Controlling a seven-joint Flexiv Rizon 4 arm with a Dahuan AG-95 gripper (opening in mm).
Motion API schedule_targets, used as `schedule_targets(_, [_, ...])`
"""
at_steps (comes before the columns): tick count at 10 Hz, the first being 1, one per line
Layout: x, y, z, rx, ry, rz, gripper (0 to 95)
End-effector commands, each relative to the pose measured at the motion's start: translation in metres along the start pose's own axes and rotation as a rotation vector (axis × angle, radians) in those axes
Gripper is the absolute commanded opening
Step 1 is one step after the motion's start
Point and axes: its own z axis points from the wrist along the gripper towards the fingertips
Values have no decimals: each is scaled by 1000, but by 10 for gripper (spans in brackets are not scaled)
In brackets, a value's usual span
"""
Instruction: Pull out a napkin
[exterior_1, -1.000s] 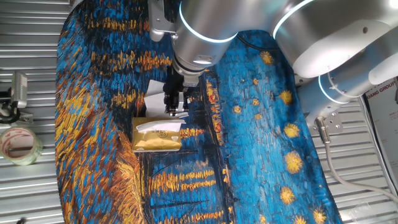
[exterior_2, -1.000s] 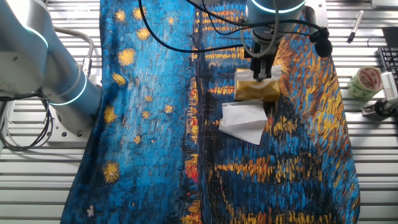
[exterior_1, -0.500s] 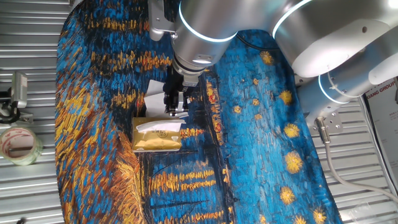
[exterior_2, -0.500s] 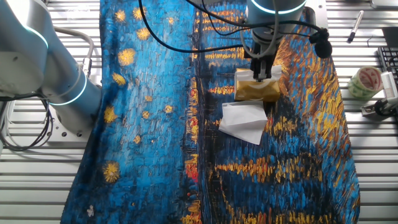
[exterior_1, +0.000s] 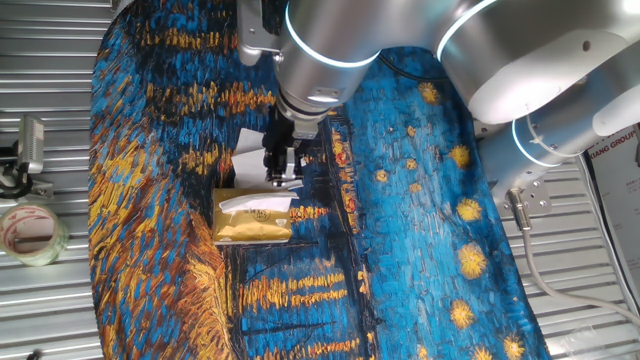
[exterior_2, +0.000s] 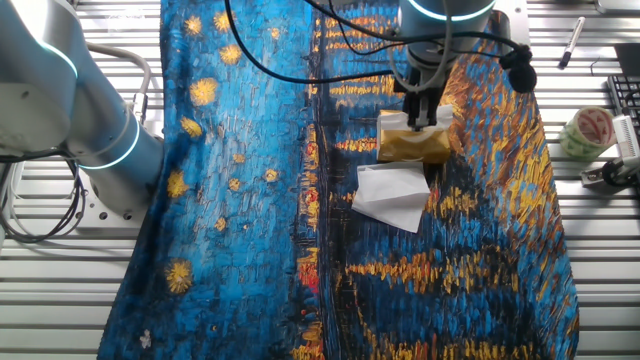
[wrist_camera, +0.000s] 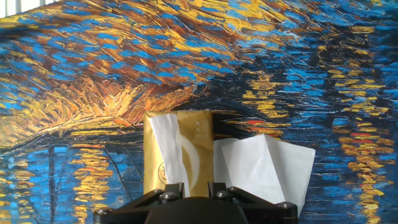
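Nothing moved since a second ago: claw (exterior_1: 283, 178) same spot above pack (exterior_1: 251, 218), napkin (wrist_camera: 166, 155) unpulled; claw still slightly open.

One fixed view looks steeply down from high up near the arm's base side; big arm links fill its top & right, the painted cloth (exterior_1: 420, 230) runs top to bottom, tape roll (exterior_1: 30, 232) at far left. The other fixed view looks down from the opposite side, a bit farther back, so the same tape roll (exterior_2: 588, 130) sits at right. Both share the cloth centre w/ the gold pack (exterior_1: 252, 217) (exterior_2: 412, 146) & the gripper (exterior_1: 283, 172) (exterior_2: 422, 116) over it. Hand view sits v. close, facing down along the fingers: pack (wrist_camera: 186, 155) fills centre-bottom, cloth (wrist_camera: 186, 56) behind.
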Motion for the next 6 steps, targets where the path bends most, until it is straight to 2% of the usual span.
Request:
schedule_targets(1, [2, 0, 0, -2, -5, 5, 190])
schedule_targets(3, [3, 1, 0, 1, -6, 8, 190])
schedule_targets(6, [1, 14, 4, 9, -9, 30, 190])
